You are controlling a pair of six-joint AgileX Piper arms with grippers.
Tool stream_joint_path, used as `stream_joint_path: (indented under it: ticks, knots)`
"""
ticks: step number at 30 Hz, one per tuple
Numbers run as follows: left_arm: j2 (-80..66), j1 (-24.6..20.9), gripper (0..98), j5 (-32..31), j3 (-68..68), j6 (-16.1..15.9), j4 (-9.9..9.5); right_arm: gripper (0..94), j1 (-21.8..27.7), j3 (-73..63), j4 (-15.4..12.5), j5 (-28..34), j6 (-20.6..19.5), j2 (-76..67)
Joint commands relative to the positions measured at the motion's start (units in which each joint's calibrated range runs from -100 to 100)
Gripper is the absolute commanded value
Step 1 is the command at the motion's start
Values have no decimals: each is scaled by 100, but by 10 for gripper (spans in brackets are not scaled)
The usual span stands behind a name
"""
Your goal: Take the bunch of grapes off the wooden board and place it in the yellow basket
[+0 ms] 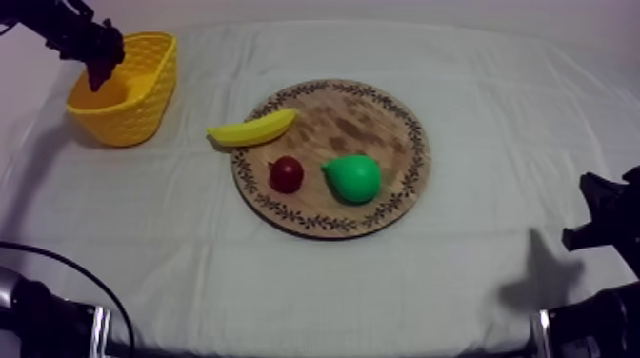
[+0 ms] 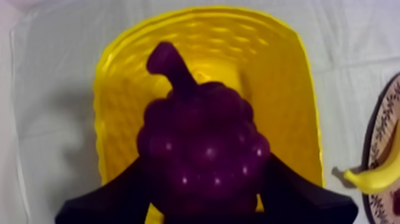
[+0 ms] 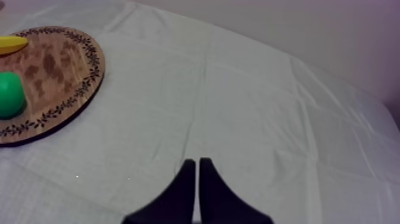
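- The cloth-covered table (image 1: 495,86) is seen with broad bare stretches to the right of the board and along the near edge; the strip between the basket and the board is narrower.
- The round wooden board (image 1: 345,116) is set near the middle of the table, and most of its far half is uncovered inside the patterned rim.
- The yellow basket (image 1: 145,107) is placed at the far left of the table, apart from the board, with its mouth open upward.
- The left gripper (image 1: 100,59) is held over the basket's mouth, with its fingers (image 2: 110,199) clamped on either side of the bunch of grapes.
- The right gripper (image 3: 198,173) is kept low at the right side above bare cloth, well apart from the board, its fingers pressed together on nothing.
- The banana (image 1: 252,129) is laid across the board's rim on the basket side, one end jutting out over the cloth.
- The bunch of grapes (image 2: 202,149) is seen above the basket's interior: deep purple, glossy, made of rounded berries, with a thick stem.
- The pear (image 1: 353,178) is seen on the board's near half, green.
- The small red fruit (image 1: 286,174) is seen just beside the pear, near the rim.
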Motion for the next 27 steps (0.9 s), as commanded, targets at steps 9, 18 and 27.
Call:
stream_joint_path:
  ticks: [9,18,27]
  knots:
    - [165,23,603,-174,-13,88,-28,2,1,4,0,-2,-2,-1]
    - [94,14,858,-576,385,44,-10,2,1,4,0,-2,-2,-1]
    - [-521,8,541,-885,1013,-52,-12,2,1,4,0,-2,-2,-1]
